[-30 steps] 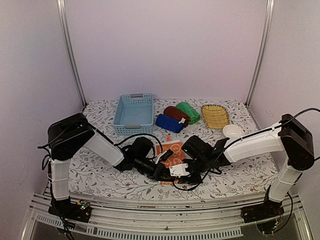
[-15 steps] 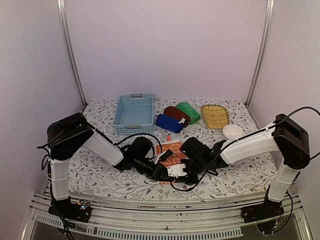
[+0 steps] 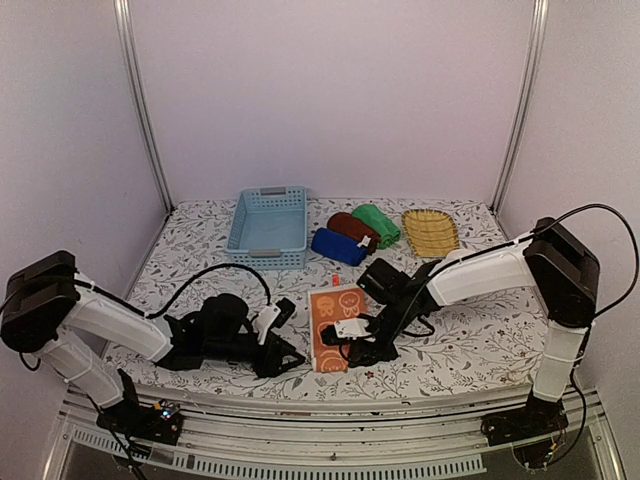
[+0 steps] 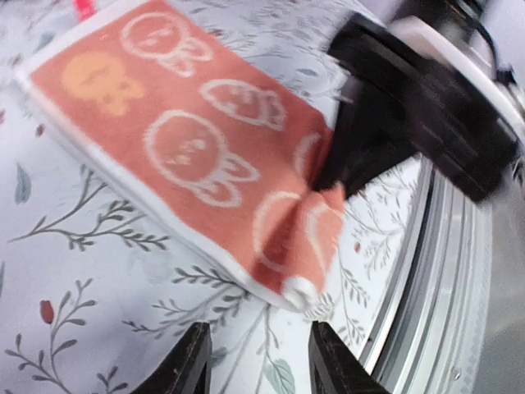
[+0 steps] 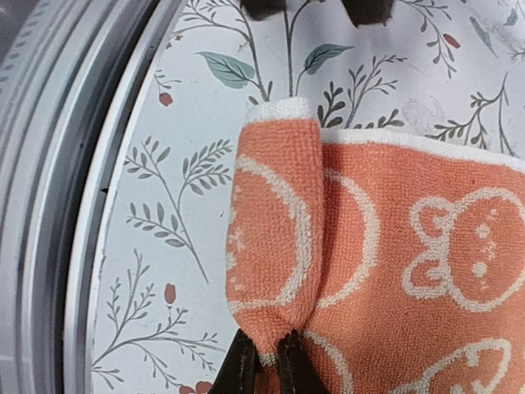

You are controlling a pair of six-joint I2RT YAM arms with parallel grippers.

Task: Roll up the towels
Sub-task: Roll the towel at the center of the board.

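Pinching a raised corner fold of the orange towel, my right gripper was clamped tight in its wrist view, a grip unreadable from above, where that towel lay near the front edge of the table, my left gripper beside it, jaws parted, holding nothing.

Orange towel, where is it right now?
In the top view the orange towel lies at the front centre of the table, nearer than the dark blue towel, its near edge pinched by the right gripper.
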